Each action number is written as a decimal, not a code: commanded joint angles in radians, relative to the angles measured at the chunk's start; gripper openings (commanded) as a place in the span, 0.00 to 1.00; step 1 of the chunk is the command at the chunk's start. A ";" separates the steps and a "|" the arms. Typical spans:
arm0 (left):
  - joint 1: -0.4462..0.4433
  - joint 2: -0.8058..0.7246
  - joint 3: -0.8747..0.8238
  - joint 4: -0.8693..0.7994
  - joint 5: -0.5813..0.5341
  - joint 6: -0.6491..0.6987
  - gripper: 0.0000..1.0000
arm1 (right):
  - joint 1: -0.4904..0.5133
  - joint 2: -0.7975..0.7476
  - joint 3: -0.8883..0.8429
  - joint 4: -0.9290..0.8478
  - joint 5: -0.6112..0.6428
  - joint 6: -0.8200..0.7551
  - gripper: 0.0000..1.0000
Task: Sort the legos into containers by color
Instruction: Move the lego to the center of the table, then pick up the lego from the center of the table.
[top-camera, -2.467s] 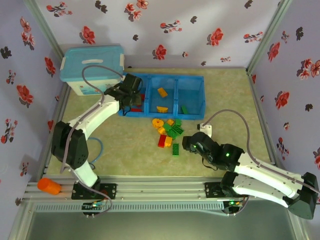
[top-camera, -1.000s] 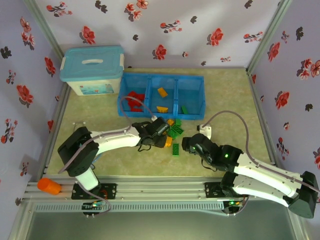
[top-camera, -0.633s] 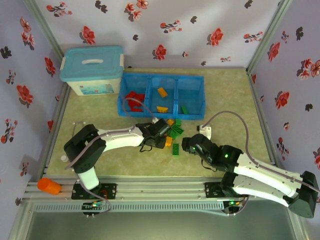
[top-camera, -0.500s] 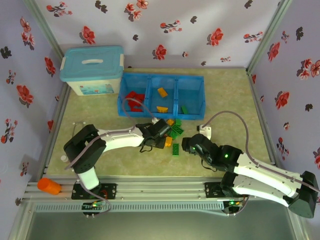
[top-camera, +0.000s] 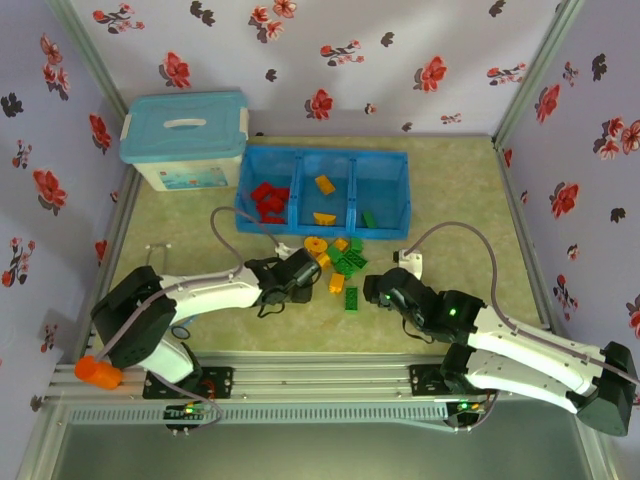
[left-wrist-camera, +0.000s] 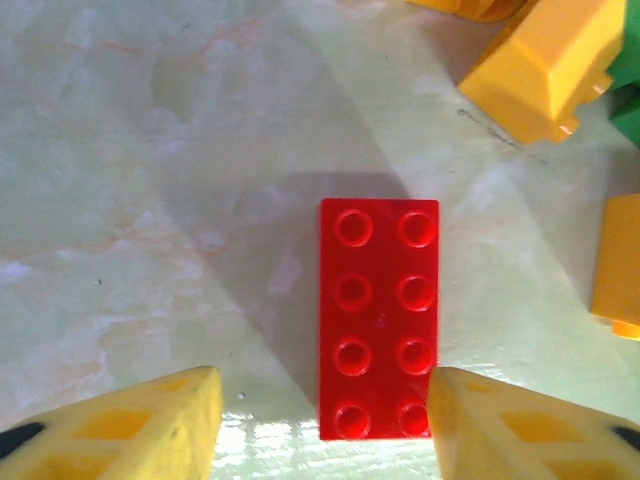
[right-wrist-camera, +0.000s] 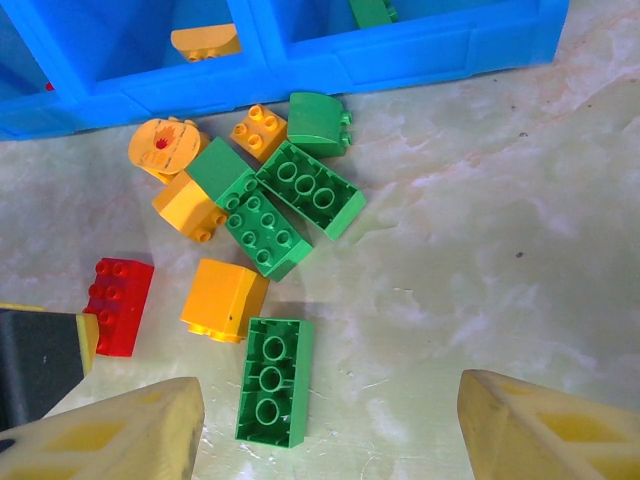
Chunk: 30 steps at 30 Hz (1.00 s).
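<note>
Left gripper (left-wrist-camera: 322, 402): we saw it open astride red brick (left-wrist-camera: 378, 320).
Right gripper (right-wrist-camera: 330, 395): stood open, empty.
Tray (top-camera: 325, 153): held reds (top-camera: 268, 198) left, yellows (top-camera: 324, 185) middle, green brick (top-camera: 369, 219) right.

red lego (left-wrist-camera: 378, 320): glossy moulded plastic
desk (left-wrist-camera: 130, 150): smooth, marbled, faint sheen
tray (right-wrist-camera: 400, 52): smooth plastic, slight gloss

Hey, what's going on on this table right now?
Two robot arms are sorting lego bricks by colour into a blue tray. The left tool is open, low over the table, straddling a red eight-stud brick that lies flat, not gripped. The right tool hangs open beside the loose pile of green and yellow bricks. The tray holds red bricks left, yellow ones middle, a green one right.
</note>
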 joint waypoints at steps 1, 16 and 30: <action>-0.004 -0.014 0.039 -0.036 -0.032 -0.004 0.60 | 0.012 -0.003 0.001 0.002 0.029 0.021 0.68; 0.008 0.126 0.081 0.005 0.043 0.015 0.59 | 0.018 -0.007 -0.003 -0.016 0.034 0.025 0.68; 0.049 0.044 0.074 -0.026 0.003 0.037 0.32 | 0.022 -0.007 -0.022 -0.010 0.033 0.035 0.68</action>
